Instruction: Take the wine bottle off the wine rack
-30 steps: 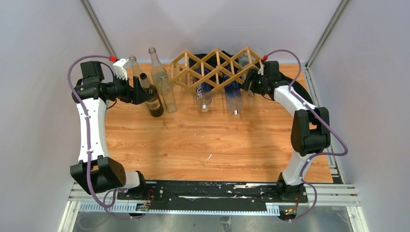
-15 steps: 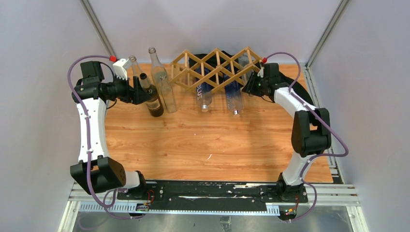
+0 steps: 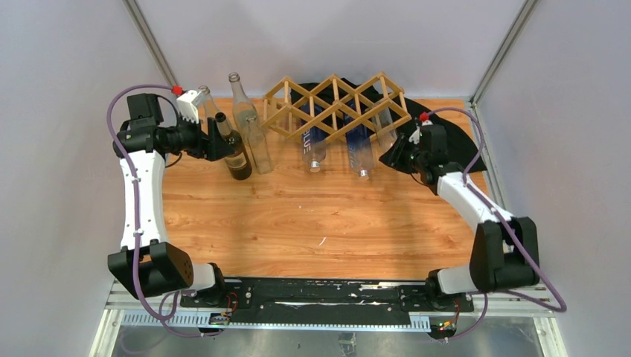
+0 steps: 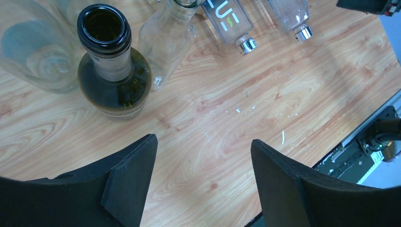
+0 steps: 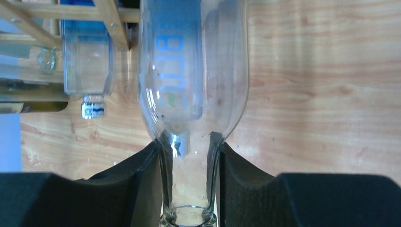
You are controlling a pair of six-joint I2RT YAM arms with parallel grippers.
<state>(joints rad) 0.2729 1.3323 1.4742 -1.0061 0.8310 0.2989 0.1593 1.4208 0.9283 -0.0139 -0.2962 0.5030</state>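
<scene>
right gripper [image 5: 189, 156]: grasping clear bottle [image 5: 194, 71] by its neck, the narrow part, likely for a lengthwise pull | clear bottle: lying at rack [image 3: 335, 104] right end, far right | left gripper [image 4: 203, 161]: hanging released, empty, far left by dark bottle [image 4: 111, 71]

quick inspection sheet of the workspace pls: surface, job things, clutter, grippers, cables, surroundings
surface: wooden table, a few small white marks near the middle
job's things: wine rack at the far edge; two blue-labelled bottles lie in it, necks toward the arms; third clear bottle at the rack's right end
clutter: dark bottle and three clear bottles upright left of the rack; black cloth behind the right arm
grippers: left gripper jaws open, empty, near the dark bottle; right gripper jaws shut on the third clear bottle's neck
cables: purple cable along each arm, no snag seen
surroundings: plain grey walls, metal frame posts
</scene>
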